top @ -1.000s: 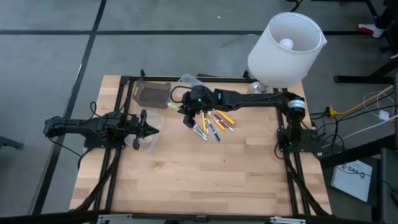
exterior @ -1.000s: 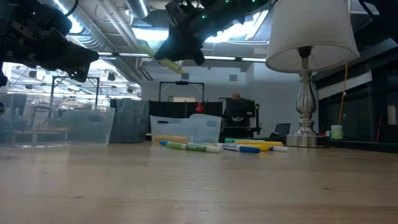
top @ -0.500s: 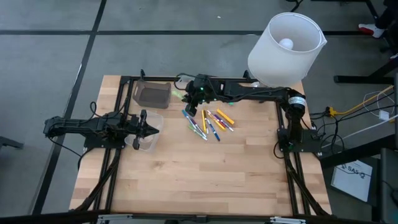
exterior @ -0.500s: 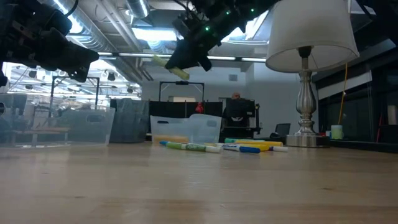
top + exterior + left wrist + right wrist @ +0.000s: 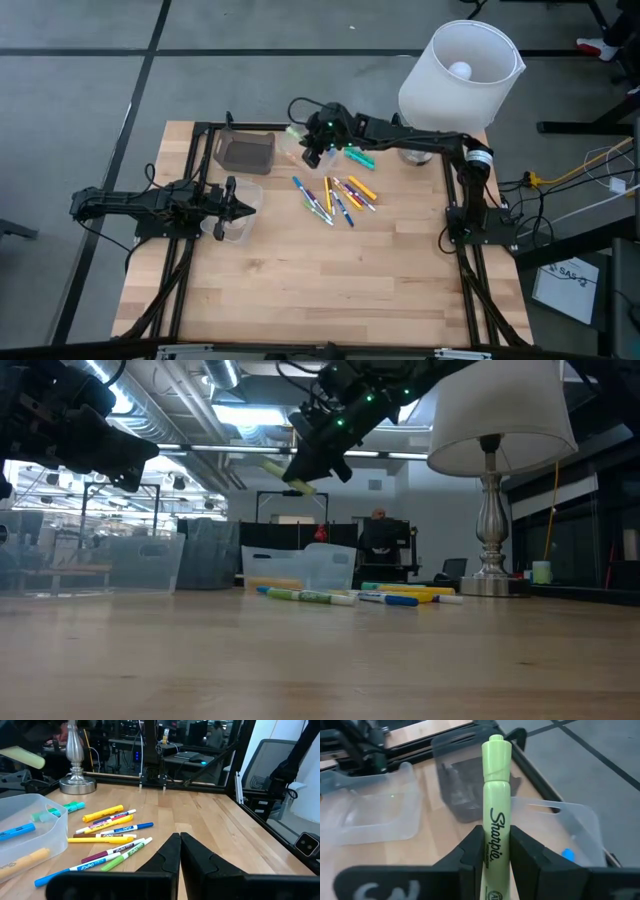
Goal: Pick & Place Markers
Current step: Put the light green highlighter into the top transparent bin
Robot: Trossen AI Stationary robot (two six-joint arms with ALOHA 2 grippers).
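My right gripper hangs high over the table's far middle, shut on a yellow-green highlighter marker. Below and ahead of it stands a clear bin with a blue marker inside. Several more markers lie flat on the wood at the centre, and a green one lies farther back. My left gripper stays shut and level at the table's left, above a small clear container. My right gripper pinches the highlighter's barrel between its two fingers. The marker lies along the fingers, its long free end sticking out ahead. The gripper slants downward, and the highlighter is lifted well clear of the table.
A dark container stands at the far left beside the clear bin. A lamp with a white shade stands at the far right corner. The near half of the wooden table holds nothing.
My right gripper has swung toward the table's far edge with the highlighter. It went from above the loose markers to above the clear bin, staying high and shut on the marker. The left arm kept still.
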